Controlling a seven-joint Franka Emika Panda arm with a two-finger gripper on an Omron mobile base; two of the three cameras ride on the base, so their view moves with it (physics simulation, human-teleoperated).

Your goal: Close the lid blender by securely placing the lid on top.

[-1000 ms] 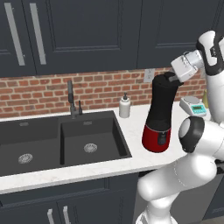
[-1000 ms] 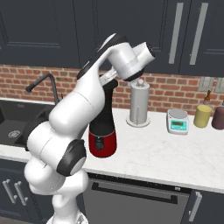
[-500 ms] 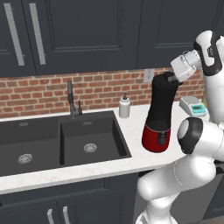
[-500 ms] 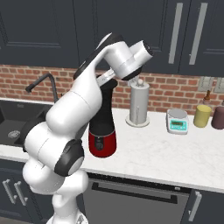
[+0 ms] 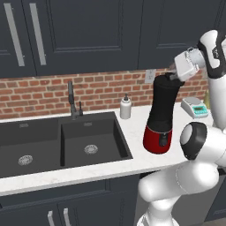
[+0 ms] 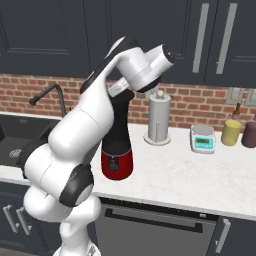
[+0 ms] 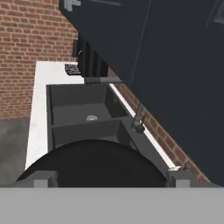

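The blender (image 5: 161,119) stands on the white counter right of the sink, a tall black jar on a glossy red base (image 6: 117,162). The black lid (image 5: 165,78) lies flat on the jar's mouth. My gripper (image 5: 174,79) hovers at the jar's top, tilted in from the right. In the hand view the lid (image 7: 96,164) bulges as a dark round dome just below my gripper (image 7: 110,179). Its two fingertips (image 7: 43,179) stand wide apart, open, with nothing pinched between them.
A double black sink (image 5: 62,141) with a faucet (image 5: 70,99) lies left of the blender. A white soap bottle (image 5: 126,107) stands behind it. A scale (image 6: 202,138), a paper towel holder (image 6: 157,120) and jars (image 6: 231,132) sit to the right. Dark upper cabinets (image 5: 88,35) hang close above the hand.
The fingers have spread from shut to wide apart, letting go of the lid on the jar. The arm has hardly moved.
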